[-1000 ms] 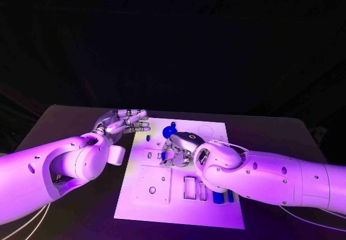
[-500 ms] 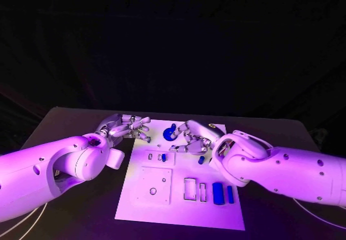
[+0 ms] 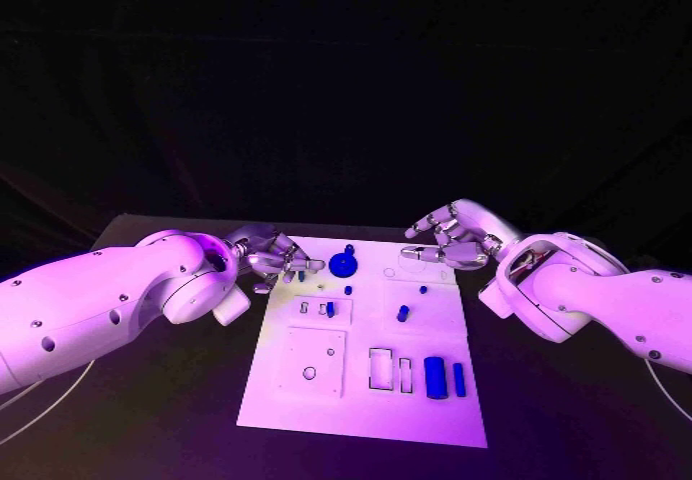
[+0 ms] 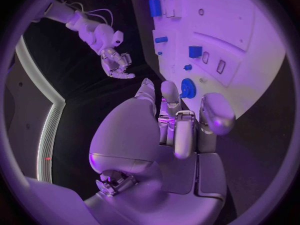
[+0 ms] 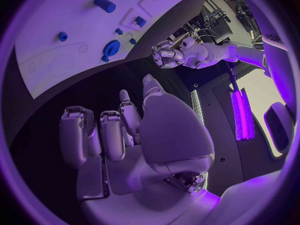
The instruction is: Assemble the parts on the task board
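The white task board (image 3: 310, 400) lies in the middle of the table. A blue gear (image 3: 343, 264) stands near its far edge, also seen from the wrists as the gear (image 4: 187, 87) and the gear (image 5: 111, 48). Small blue parts (image 3: 404, 313) sit in the board's middle. Two longer blue pieces (image 3: 436, 380) stand in slots at its near right. My left hand (image 3: 274, 262) hovers at the board's far left edge beside the gear, fingers curled in and holding nothing. My right hand (image 3: 450, 240) is raised over the far right corner, fingers loosely apart and empty.
The black table (image 3: 144, 400) runs round the board on all sides. The board (image 4: 237, 30) has empty recesses, among them a square plate with a hole (image 3: 309, 372) at the near left and a rectangular slot (image 3: 379, 368).
My right hand has lifted off the board's middle and drawn back to the far right corner. My left hand has curled its spread fingers and moved closer to the gear.
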Controlling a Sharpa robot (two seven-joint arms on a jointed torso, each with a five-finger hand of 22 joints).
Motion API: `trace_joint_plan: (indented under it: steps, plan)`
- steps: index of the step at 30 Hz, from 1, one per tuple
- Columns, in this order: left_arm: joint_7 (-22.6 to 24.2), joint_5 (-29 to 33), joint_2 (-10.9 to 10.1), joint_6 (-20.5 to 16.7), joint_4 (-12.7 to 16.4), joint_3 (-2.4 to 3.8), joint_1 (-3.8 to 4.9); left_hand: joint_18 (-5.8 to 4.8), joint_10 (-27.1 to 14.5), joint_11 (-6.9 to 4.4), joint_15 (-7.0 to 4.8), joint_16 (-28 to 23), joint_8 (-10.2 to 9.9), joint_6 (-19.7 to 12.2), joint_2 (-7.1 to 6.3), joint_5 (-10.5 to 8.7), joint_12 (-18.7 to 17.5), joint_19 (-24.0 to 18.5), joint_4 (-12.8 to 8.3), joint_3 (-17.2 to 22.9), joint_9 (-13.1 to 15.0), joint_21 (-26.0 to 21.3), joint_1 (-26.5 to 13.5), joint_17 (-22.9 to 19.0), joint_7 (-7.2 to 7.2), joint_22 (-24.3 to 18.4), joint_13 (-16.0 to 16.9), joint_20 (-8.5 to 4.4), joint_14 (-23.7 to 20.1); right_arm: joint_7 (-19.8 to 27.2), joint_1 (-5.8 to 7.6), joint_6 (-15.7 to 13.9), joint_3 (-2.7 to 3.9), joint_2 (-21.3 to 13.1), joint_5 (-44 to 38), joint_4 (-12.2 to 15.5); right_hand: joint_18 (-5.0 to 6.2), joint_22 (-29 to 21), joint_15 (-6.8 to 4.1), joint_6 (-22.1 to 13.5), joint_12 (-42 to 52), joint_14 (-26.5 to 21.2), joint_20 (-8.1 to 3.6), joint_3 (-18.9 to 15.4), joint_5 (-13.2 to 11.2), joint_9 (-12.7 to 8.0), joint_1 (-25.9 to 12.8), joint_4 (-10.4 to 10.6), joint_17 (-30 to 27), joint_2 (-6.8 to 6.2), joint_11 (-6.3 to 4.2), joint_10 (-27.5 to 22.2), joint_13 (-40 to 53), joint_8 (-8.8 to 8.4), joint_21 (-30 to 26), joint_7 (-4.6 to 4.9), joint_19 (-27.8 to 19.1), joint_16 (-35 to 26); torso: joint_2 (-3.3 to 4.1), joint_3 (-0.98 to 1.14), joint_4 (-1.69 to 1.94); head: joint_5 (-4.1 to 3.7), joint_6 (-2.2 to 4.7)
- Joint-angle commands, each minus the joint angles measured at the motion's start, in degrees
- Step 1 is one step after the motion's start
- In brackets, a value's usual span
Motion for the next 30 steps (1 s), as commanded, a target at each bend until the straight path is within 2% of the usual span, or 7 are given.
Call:
trace_joint_plan:
  steps: [1,5,9,14,17,21,30]
  plan:
    - [-12.2,-12.4,1.8,8.5,-1.1,-0.11,1.03,-0.92,1.7,-0.26,-0.4,1.2,1.6,-0.4,0.28,-0.02,6.7,0.7,0.6,-0.2,1.9,2.6,-0.6,13.3,-0.32,3.7,7.2,-0.11,5.4,1.1,0.05,1.3,0.0,-0.6,3.3,-0.1,0.69,9.3,-0.32,0.3,-0.3,3.7,-0.37,-0.3,0.3,0.1,-0.3,0.0,6.0,0.14,-0.07,-0.3,-0.1,0.19,-0.2,0.01,0.0,-0.3,-0.69,0.37,0.07,0.27,-0.35]
    - [-16.2,-14.5,4.3,11.0,-2.4,-0.39,1.85,-1.62,2.4,-0.46,-0.6,2.4,3.6,-1.1,0.59,0.14,11.6,2.0,1.1,-1.1,4.4,5.3,-2.1,14.9,-0.61,8.1,12.5,-0.33,5.9,0.7,0.08,1.2,0.0,-1.0,3.3,-0.2,0.69,9.3,-0.32,0.2,-0.3,3.7,-0.37,-0.4,0.3,0.1,-0.4,0.1,5.9,0.14,-0.08,-0.3,-0.1,0.21,-0.2,0.01,0.0,-0.3,-0.8,0.54,0.13,0.44,-0.51]
    - [-19.7,-15.9,6.7,13.2,-3.7,-1.03,2.79,-1.88,2.1,-0.6,-0.67,2.5,5.0,-2.0,0.79,-0.01,12.9,2.6,1.2,-2.5,6.3,6.4,-4.0,15.0,-0.7,9.8,14.0,-0.46,6.0,0.2,0.09,1.0,-0.01,-1.3,3.1,-0.4,0.69,9.3,-0.35,0.2,-0.3,3.6,-0.4,-0.6,0.4,0.1,-0.5,0.1,5.9,0.09,-0.1,-0.3,-0.1,0.28,-0.2,-0.02,0.0,-0.4,-0.81,0.67,0.11,0.62,-0.7]
    - [-22.8,-17.1,9.8,14.4,-5.6,-1.62,3.55,-1.99,1.6,-0.67,-0.73,2.5,6.1,-2.9,1.08,-0.02,13.4,2.8,1.3,-4.0,8.0,6.8,-5.5,15.0,-0.77,10.5,14.7,-0.52,6.0,-0.3,0.1,0.6,-0.01,-1.5,2.9,-0.6,0.7,9.3,-0.38,0.2,-0.4,3.6,-0.44,-0.8,0.6,0.1,-0.8,0.2,5.7,0.07,-0.14,-0.3,-0.1,0.39,-0.4,-0.05,0.0,-0.5,-0.73,0.67,0.13,0.71,-0.79]
    - [-23.5,-17.2,10.8,14.8,-6.2,-1.74,3.69,-2.02,1.6,-0.68,-0.75,2.5,6.5,-3.1,1.17,-0.02,13.7,2.8,1.3,-4.4,8.5,6.9,-5.8,15.0,-0.79,10.7,15.0,-0.53,6.0,-0.4,0.1,0.5,-0.01,-1.5,2.9,-0.6,0.71,9.3,-0.39,0.2,-0.4,3.6,-0.45,-0.9,0.8,0.2,-0.8,0.2,5.7,0.07,-0.15,-0.3,-0.2,0.42,-0.4,-0.06,0.0,-0.5,-0.63,0.6,-0.03,0.9,-0.82]
    - [-24.3,-17.4,12.3,15.3,-7.2,-2.03,3.81,-2.08,1.5,-0.7,-0.75,2.5,7.0,-3.5,1.08,-0.02,13.9,2.9,1.3,-5.2,9.3,7.2,-6.3,15.0,-0.82,11.1,15.3,-0.54,6.0,-0.7,0.1,0.4,-0.01,-1.6,2.8,-0.6,0.74,9.2,-0.41,0.1,-0.4,3.6,-0.47,-1.0,0.9,0.2,-0.8,0.2,5.6,0.09,-0.16,-0.3,-0.2,0.45,-0.5,-0.07,-0.1,-0.6,-0.67,0.59,0.08,0.75,-0.92]
    - [-24.7,-17.5,15.0,16.1,-9.4,-2.67,3.86,-2.13,1.4,-0.72,-0.76,2.5,7.4,-3.9,0.96,-0.02,14.0,3.0,1.4,-6.0,10.0,7.3,-7.0,15.0,-0.85,11.4,15.4,-0.53,6.0,-0.9,0.1,0.3,-0.01,-1.6,2.7,-0.6,0.76,9.1,-0.41,0.1,-0.5,3.6,-0.48,-1.0,1.0,0.2,-0.9,0.2,5.6,0.08,-0.16,-0.3,-0.2,0.47,-0.6,-0.07,-0.2,-0.6,-0.63,0.54,0.03,0.76,-1.04]
